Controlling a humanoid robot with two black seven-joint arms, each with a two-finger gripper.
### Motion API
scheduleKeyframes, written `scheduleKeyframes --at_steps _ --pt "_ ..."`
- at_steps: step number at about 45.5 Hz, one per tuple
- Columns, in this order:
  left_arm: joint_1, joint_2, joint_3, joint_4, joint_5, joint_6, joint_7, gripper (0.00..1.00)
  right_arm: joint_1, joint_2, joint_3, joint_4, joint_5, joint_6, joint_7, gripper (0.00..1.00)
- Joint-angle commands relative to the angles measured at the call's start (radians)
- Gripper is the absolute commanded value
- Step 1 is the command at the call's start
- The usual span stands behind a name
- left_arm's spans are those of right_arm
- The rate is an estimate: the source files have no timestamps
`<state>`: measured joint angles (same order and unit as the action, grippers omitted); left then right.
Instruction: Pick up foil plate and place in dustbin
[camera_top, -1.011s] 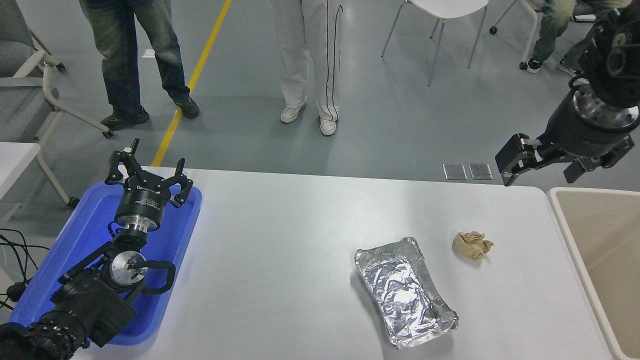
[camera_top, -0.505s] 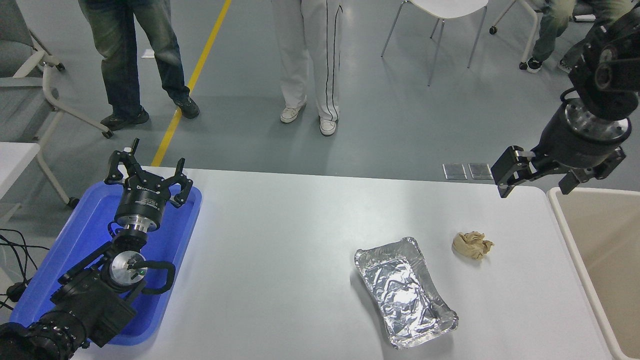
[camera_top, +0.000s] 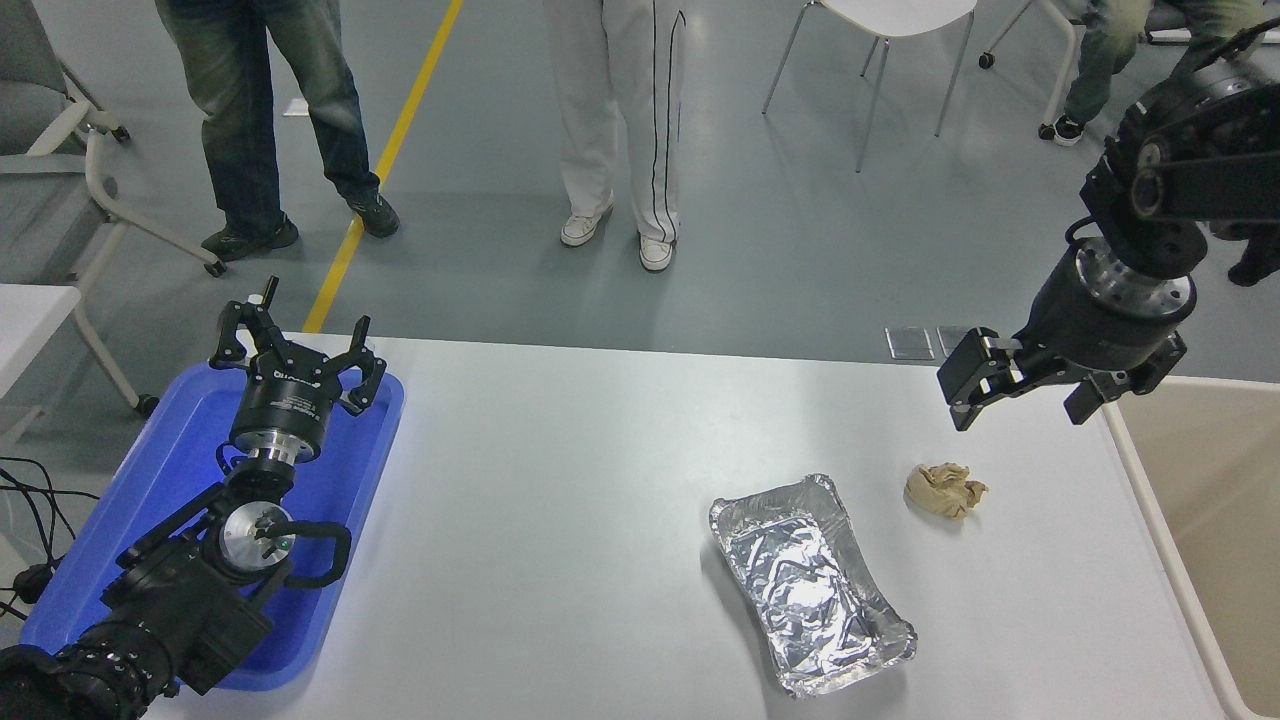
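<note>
White rectangular tabletop (camera_top: 560, 480) with rounded corners, spanning the lower part of the frame. Lying directly on it:
- shiny silver crinkled aluminium-foil plate (camera_top: 812, 585), rectangular with raised rim, lower right of centre, set at an angle;
- small crumpled tan paper ball (camera_top: 944, 489), just up and right of the foil plate, apart from it;
- flat blue plastic tray (camera_top: 340, 470), at the left edge, partly overhanging.
</note>
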<state>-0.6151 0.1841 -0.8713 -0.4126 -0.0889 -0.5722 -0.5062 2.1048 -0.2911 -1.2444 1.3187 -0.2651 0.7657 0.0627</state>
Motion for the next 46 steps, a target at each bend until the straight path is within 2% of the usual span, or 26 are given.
scheduleKeyframes --at_steps 1,12,22,46 --pt "0.0 0.0 0.0 0.0 0.0 0.0 0.0 1.0 -0.061 0.003 0.049 -0.001 -0.013 -0.08 0.0 0.96" --pt "0.0 0.0 0.0 0.0 0.0 0.0 0.0 1.0 -0.19 0.035 0.12 0.0 -0.123 -0.258 0.0 0.94" --pt "0.0 0.0 0.002 0.0 0.0 0.0 0.0 1.0 -0.311 0.058 0.2 -0.003 -0.312 -0.373 -0.001 0.91" --pt "0.0 0.0 0.0 0.0 0.0 0.0 0.0 1.0 -0.554 0.161 0.207 -0.174 -0.299 -0.453 -0.003 0.91"
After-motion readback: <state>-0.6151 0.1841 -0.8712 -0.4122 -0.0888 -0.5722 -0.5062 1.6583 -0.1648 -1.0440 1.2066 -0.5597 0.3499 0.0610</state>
